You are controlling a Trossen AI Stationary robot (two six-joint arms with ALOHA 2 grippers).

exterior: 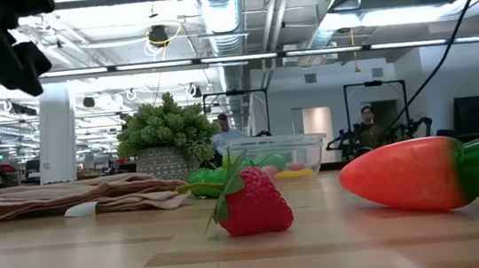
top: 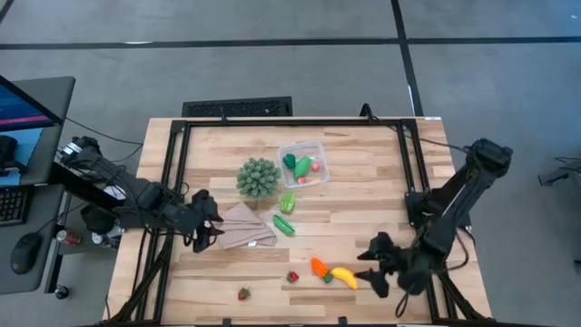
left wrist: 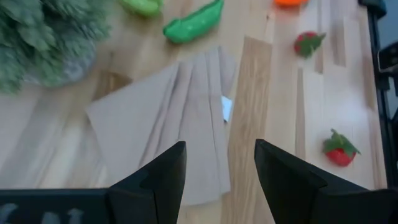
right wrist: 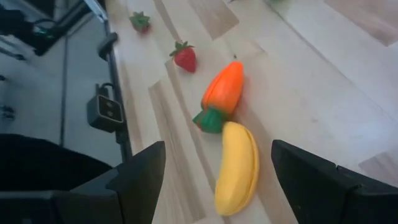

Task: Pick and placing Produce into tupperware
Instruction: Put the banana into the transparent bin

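Right gripper (top: pixel 374 261) jaws wide, empty, just beside one banana (top: pixel 344 277) and one carrot (top: pixel 319 267), two strawberries (top: pixel 292 276), left gripper (top: pixel 208 225) part-open over cloth (top: pixel 247 227).

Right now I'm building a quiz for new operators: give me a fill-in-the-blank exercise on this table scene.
1. The right claw hangs open over the yellow ____.
2. The banana lies end to end with the orange ____.
3. The left claw is over the tan folded ____.
4. Loose red strawberries outside the tupperware: ____.

Missing words: banana; carrot; cloth; two
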